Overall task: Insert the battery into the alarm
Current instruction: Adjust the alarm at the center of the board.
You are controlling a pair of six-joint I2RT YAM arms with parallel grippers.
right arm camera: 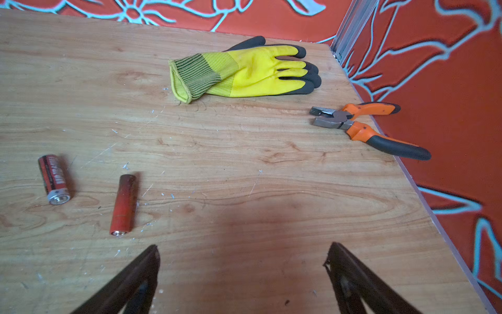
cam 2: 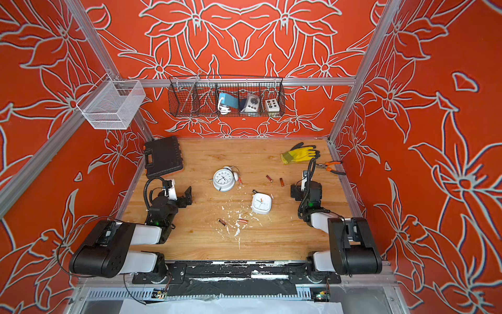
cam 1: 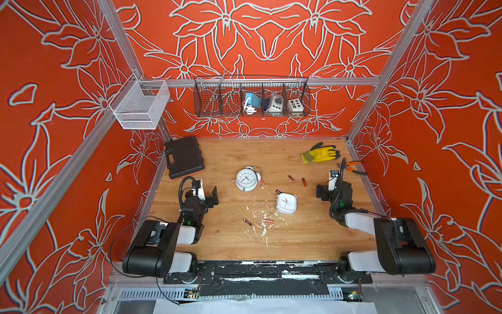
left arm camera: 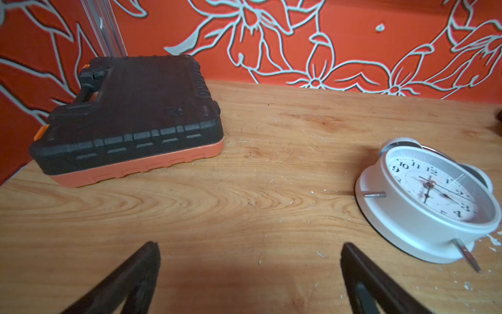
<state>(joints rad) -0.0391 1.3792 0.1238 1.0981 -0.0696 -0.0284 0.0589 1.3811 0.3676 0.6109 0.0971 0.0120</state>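
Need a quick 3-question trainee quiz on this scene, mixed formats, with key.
1. True or false: the round clock lies face up.
2. The pliers lie on the robot's: A) right B) left C) neither, dead centre.
3. Fill in: the left gripper and right gripper are both ____.
Key: 1 true; 2 A; 3 open.
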